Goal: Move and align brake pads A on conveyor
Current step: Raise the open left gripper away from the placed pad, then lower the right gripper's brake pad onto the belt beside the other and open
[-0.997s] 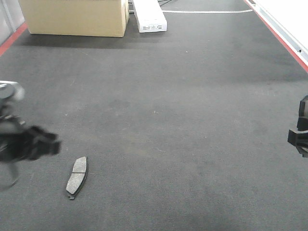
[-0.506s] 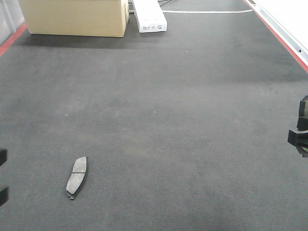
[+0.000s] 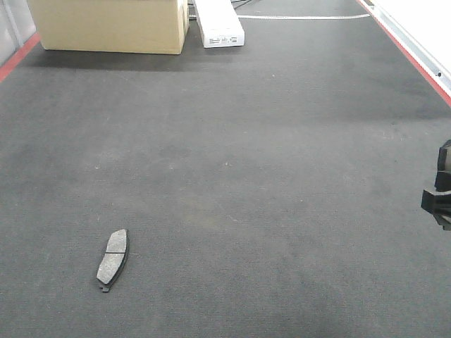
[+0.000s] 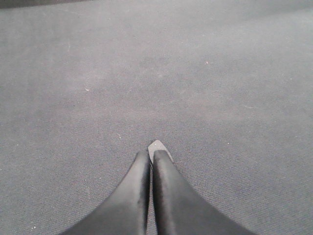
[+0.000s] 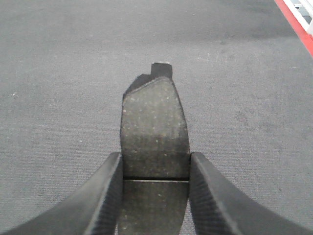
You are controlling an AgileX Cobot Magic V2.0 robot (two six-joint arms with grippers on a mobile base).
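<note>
The conveyor (image 3: pixel 268 141) is a wide charcoal, felt-like belt with red edge strips (image 3: pixel 412 53) along its sides. One brake pad (image 3: pixel 113 259) lies flat on it, grey face up with the groove across its middle. It is well off to the left of the right gripper (image 3: pixel 438 201) and slightly nearer the camera. Far ahead of the jaws, at the belt's far end, stands a cardboard box (image 3: pixel 109 24) with a white box (image 3: pixel 220 22) just beside it. Under and ahead of the left gripper (image 4: pixel 149 156), the felt shows scattered pale specks.
</note>
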